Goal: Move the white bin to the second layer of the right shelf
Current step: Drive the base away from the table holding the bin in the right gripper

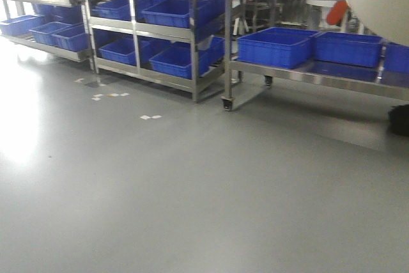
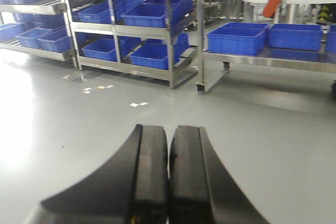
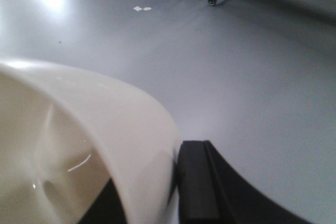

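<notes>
White bin (image 3: pixel 79 129) pinched at wall by right gripper (image 3: pixel 157 192), held above floor (image 1: pixel 192 190) for transport; left gripper (image 2: pixel 168 171) clenched, empty.

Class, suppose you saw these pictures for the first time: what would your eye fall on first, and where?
The white bin fills the lower left of the right wrist view, its wall pinched by the right hand. Rows of blue crates sit on steel racks at the far side of the grey floor. The left hand is shut and empty.
</notes>
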Robot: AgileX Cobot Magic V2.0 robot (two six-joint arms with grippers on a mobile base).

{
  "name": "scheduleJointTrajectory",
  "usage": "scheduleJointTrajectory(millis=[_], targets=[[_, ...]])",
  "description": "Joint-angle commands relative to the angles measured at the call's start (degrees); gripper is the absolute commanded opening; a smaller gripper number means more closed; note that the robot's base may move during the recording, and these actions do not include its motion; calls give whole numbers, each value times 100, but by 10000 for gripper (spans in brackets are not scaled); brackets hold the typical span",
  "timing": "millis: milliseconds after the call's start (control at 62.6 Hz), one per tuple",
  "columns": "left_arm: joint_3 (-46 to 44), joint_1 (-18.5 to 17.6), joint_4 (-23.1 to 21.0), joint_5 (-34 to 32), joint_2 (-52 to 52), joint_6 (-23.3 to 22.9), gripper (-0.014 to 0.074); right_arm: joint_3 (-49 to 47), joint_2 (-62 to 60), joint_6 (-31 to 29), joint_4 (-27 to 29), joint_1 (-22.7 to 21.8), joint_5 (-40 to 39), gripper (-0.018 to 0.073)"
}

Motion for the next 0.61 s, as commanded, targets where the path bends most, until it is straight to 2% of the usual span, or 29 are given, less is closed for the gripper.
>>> scheduleJointTrajectory(millis=[0, 591], targets=[[211, -21, -31, -489, -80, -20, 85, -189, 2, 23, -29, -39, -585, 57], [211, -21, -31, -489, -80, -20, 85, -189, 2, 23, -29, -39, -585, 57]])
